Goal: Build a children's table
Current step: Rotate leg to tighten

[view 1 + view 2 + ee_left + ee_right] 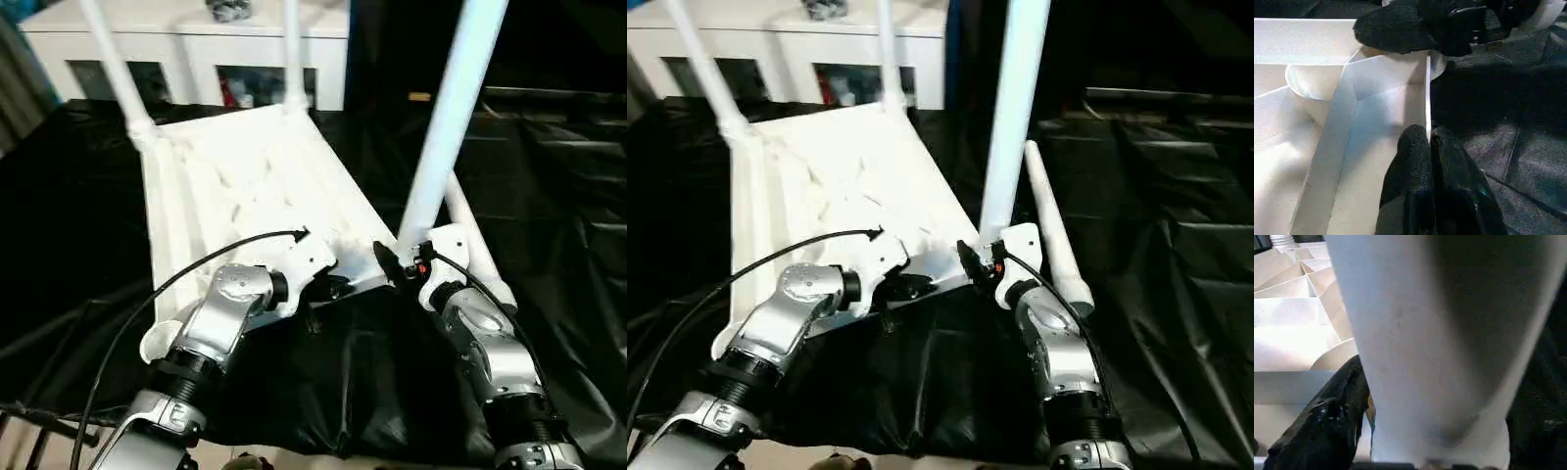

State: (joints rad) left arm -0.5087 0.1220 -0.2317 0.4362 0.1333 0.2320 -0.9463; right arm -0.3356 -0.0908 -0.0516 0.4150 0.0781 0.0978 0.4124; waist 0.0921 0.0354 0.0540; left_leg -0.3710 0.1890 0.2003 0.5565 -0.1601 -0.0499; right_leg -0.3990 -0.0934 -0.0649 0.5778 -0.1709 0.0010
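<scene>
The left claw (1429,147) pinches the tabletop (245,176) rim. The right claw (400,262) is spread around a leg (446,127).

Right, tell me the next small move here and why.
Probably seat the leg in its corner socket and let go. The right claw is at that leg's base at the near corner of the upturned tabletop, while the left claw pinches the rim. A fourth leg lies loose, and one near socket stands empty.

Prob. a lab/test setup: black sheeting (343,392) over work surface, white glass-fronted cabinet (196,54) behind.
</scene>
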